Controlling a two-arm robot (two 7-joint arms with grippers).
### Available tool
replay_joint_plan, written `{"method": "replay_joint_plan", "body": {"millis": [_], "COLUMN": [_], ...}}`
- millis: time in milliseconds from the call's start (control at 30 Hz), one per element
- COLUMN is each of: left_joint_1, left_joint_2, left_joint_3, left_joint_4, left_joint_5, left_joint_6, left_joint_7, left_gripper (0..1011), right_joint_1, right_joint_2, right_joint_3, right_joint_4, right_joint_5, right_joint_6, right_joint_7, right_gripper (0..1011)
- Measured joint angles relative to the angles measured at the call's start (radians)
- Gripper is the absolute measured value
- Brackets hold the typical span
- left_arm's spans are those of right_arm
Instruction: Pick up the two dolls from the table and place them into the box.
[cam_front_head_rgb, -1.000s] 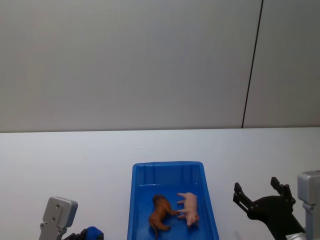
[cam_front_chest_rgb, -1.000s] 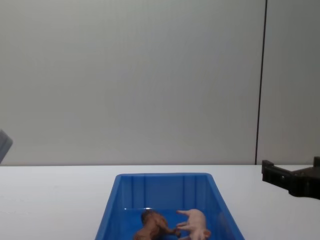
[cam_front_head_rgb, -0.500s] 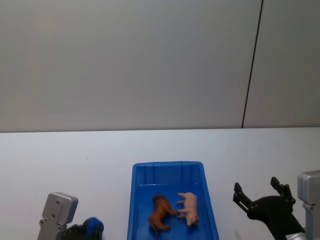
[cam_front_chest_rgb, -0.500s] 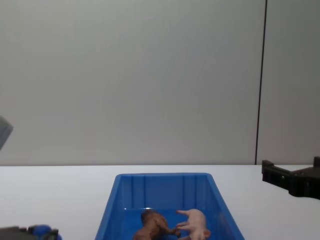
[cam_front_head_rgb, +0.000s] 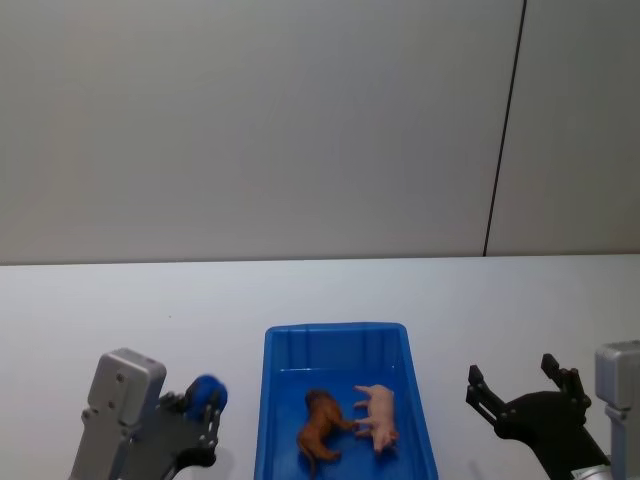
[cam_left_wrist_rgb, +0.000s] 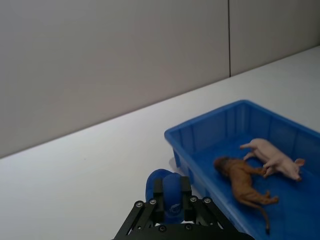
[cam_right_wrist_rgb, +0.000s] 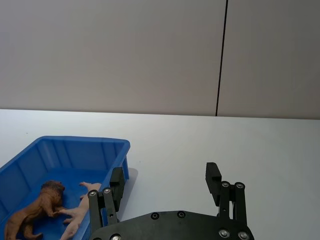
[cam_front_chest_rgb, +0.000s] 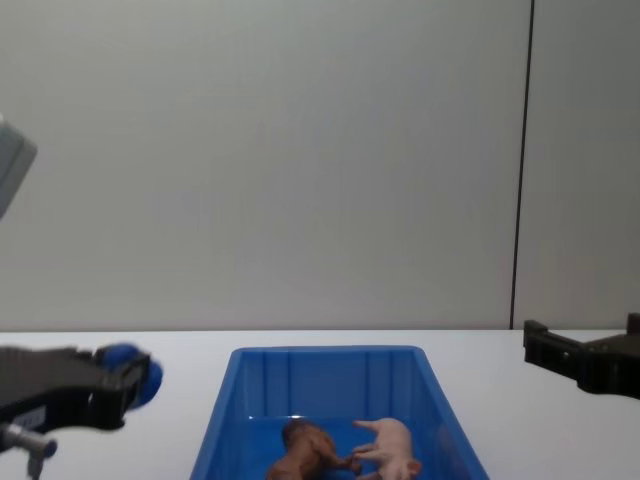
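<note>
Dolls (cam_front_head_rgb: 345, 428) side by side, lengthwise in box (cam_front_head_rgb: 335, 335)

— That ribbed plastic bin (cam_front_head_rgb: 268, 400) low in the middle of the head view is bright blue all over, and the flat tabletop (cam_front_head_rgb: 120, 310) around it is plain white.

— Inside, one small soft animal figure (cam_front_head_rgb: 318, 428) is rusty dark brown, the other soft figure (cam_front_head_rgb: 378, 415) pale pink. The left gripper (cam_front_head_rgb: 205, 398) at lower left has a blue object between black fingers, with a grey housing. The right gripper (cam_front_head_rgb: 522, 385), lower right, is black.
</note>
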Motion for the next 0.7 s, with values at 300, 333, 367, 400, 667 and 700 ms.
{"method": "replay_joint_plan", "body": {"millis": [300, 333, 367, 400, 667, 700], "left_joint_1": [-0.035, -0.038, -0.045, -0.048, -0.087, -0.091], "left_joint_2": [-0.016, -0.018, -0.022, -0.024, -0.048, -0.051], "left_joint_3": [-0.003, -0.003, -0.003, -0.003, -0.001, -0.001], "left_joint_4": [-0.003, -0.002, 0.001, 0.003, 0.029, 0.032], "left_joint_5": [0.031, 0.032, 0.033, 0.033, 0.027, 0.026], "left_joint_6": [-0.073, -0.078, -0.088, -0.092, -0.135, -0.137], "left_joint_7": [-0.103, -0.112, -0.133, -0.142, -0.260, -0.268], "left_gripper": [173, 172, 172, 172, 181, 228], "right_joint_1": [0.000, 0.000, 0.000, 0.000, 0.000, 0.000], "right_joint_2": [0.000, 0.000, 0.000, 0.000, 0.000, 0.000], "right_joint_3": [0.000, 0.000, 0.000, 0.000, 0.000, 0.000], "right_joint_4": [0.000, 0.000, 0.000, 0.000, 0.000, 0.000], "right_joint_5": [0.000, 0.000, 0.000, 0.000, 0.000, 0.000], "right_joint_6": [0.000, 0.000, 0.000, 0.000, 0.000, 0.000], "right_joint_7": [0.000, 0.000, 0.000, 0.000, 0.000, 0.000], "right_gripper": [1001, 1001, 1001, 1001, 1001, 1001]}}
